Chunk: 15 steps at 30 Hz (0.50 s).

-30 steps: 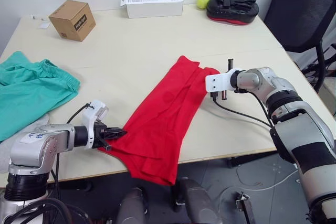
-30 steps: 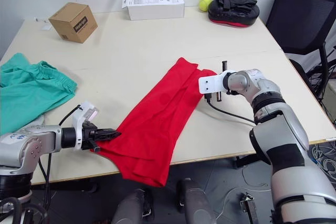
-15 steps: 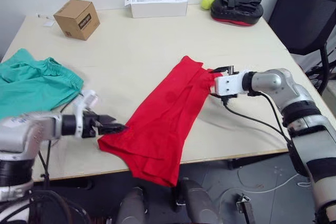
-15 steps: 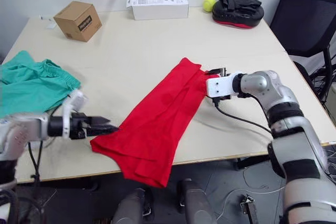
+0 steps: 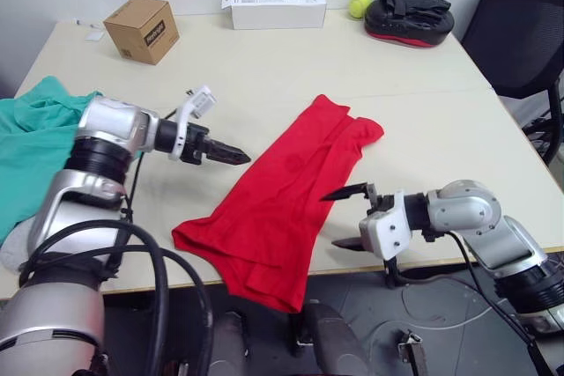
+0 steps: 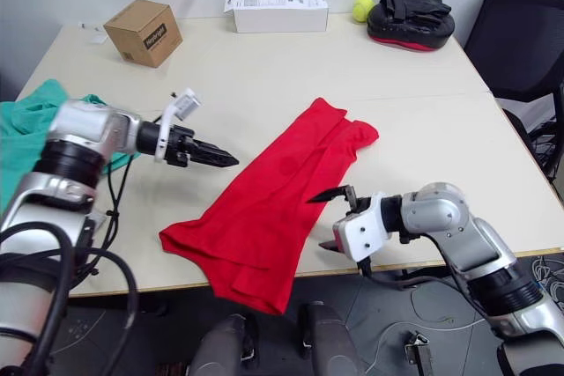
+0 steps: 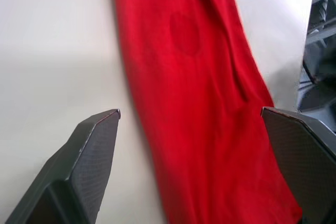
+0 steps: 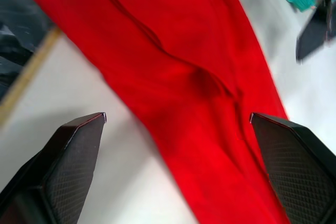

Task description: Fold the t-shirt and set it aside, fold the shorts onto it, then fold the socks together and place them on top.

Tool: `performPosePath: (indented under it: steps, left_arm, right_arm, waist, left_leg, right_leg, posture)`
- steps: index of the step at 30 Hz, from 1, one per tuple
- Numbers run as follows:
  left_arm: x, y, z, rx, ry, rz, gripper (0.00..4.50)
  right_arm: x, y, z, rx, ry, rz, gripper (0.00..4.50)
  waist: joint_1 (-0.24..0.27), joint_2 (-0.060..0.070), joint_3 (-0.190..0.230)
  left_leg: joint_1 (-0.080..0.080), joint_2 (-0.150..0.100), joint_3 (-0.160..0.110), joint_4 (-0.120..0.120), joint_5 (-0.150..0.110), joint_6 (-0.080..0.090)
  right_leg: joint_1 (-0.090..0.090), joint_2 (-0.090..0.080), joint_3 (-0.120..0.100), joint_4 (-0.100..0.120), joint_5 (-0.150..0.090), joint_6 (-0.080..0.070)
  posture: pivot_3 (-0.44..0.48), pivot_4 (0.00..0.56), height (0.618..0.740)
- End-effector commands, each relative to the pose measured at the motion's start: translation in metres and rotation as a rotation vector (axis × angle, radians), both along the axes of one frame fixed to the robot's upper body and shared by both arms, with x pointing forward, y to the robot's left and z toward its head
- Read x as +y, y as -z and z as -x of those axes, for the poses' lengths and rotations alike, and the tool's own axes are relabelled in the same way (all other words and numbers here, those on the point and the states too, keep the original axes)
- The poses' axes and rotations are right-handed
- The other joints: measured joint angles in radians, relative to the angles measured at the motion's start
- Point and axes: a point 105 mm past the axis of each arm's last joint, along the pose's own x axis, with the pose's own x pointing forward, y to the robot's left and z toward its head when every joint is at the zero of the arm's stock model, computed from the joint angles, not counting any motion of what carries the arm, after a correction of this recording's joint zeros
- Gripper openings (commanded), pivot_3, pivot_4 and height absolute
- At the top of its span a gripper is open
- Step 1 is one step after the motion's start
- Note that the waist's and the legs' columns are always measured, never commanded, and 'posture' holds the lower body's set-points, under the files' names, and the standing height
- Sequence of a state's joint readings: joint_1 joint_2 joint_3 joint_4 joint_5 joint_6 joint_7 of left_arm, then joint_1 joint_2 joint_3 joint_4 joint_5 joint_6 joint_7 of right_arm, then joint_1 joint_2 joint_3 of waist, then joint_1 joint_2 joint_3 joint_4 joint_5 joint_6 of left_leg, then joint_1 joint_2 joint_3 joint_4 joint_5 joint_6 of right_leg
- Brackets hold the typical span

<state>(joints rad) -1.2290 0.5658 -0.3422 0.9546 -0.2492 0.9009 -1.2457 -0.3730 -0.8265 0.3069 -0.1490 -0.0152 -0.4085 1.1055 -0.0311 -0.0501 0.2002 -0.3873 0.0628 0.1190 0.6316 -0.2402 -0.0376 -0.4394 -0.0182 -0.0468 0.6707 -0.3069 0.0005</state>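
Note:
The red t-shirt [image 5: 282, 191] lies folded into a long strip, slanting across the table [image 5: 264, 77]. Its near end droops over the front edge. My left gripper [image 5: 231, 157] hovers open just left of the strip's middle, fingers pointing at the cloth and holding nothing. The left wrist view looks between those spread fingers [image 7: 94, 150] onto the shirt [image 7: 199, 93]. My right gripper [image 5: 333, 220] is open at the strip's right side near the front edge, empty, with the shirt [image 8: 184, 72] ahead of it. The teal shorts [image 5: 26, 143] are bunched at the far left. The socks are hidden.
Along the back edge stand a cardboard box [image 5: 141, 29], a long white box [image 5: 273, 8], a tennis ball [image 5: 359, 3] and a black padded mitt [image 5: 410, 13]. A black office chair [image 5: 520, 33] sits off the table's right side.
Both grippers have opened and let go of the shirt. The left one moved from the shirt's near corner to beside its middle. The right one came from the far end toward the front edge.

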Motion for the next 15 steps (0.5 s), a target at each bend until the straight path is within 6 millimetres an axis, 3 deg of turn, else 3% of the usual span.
performPosePath:
  steps: [1,10,15]
  left_arm:
    - [-0.012,-0.003,-0.012,-0.05,0.002,-0.022,4.5]
    - [-0.04,0.01,-0.027,-0.088,-0.068,0.001,4.5]
    - [-0.051,0.01,-0.031,-0.094,-0.108,0.042,3.29]
  right_arm:
    - [0.012,-0.003,0.005,-0.042,-0.024,-0.016,4.48]
    - [0.025,0.015,0.007,-0.07,-0.035,0.005,4.48]
    - [0.027,0.019,0.011,-0.073,-0.061,0.008,4.5]
  waist:
    - [0.001,0.0,0.0]
    - [0.003,-0.001,0.0]
    - [0.003,-0.001,0.001]
  left_leg:
    - [0.0,0.0,0.0,0.0,0.0,0.0]
    - [0.0,0.001,0.0,0.0,0.0,-0.002]
    - [0.001,0.0,-0.001,0.002,0.0,-0.001]
  right_leg:
    - [0.0,0.0,0.0,0.0,0.0,0.0]
    - [-0.001,0.0,-0.001,0.002,0.0,-0.001]
    - [0.001,-0.001,-0.001,0.002,0.0,0.0]
  posture:
    - [0.0,0.15,0.74]
    - [0.0,0.15,0.74]
    - [0.0,0.15,0.74]
